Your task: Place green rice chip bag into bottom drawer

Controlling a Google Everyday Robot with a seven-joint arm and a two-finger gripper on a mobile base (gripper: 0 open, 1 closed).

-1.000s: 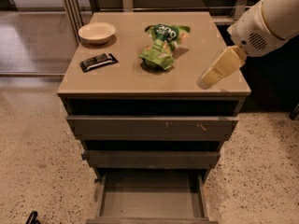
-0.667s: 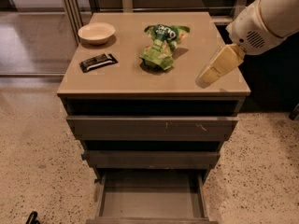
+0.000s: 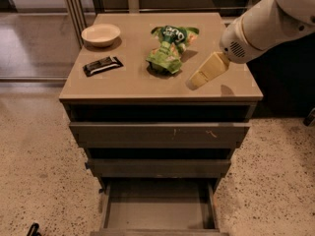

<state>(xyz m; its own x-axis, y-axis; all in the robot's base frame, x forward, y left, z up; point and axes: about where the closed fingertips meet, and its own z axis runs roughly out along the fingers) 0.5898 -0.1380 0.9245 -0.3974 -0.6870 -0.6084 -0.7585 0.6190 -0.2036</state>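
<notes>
Leftward and a little toward the rear is the direction that matters: the green rice chip bag (image 3: 169, 50) lies crumpled on the cabinet top (image 3: 133, 85), around the middle and toward the back, and the gripper (image 3: 196, 80) hangs over the same surface to the right of the bag in this view, nearer the front edge, close to the bag but apart from it. The pale gripper slants down from the white arm (image 3: 266, 23) that enters from the upper right, its tip aimed toward the bag's near end. It carries nothing; whether it is open or closed I cannot tell, since from this angle it reads as one tapered shape. The bag's long axis runs roughly front to back, leaning slightly right at the far end, where the dark round logo faces up; the near end is bunched and is perhaps the bulkier place to take hold. The reach likely calls for a short travel across to the bag and a descent onto it. The bottom drawer (image 3: 158, 214) stands pulled out below the cabinet front, with the two upper drawers sitting further in. A small bowl (image 3: 100, 34) and a black wrapped bar (image 3: 102, 65) lie at the left, well apart from the bag
</notes>
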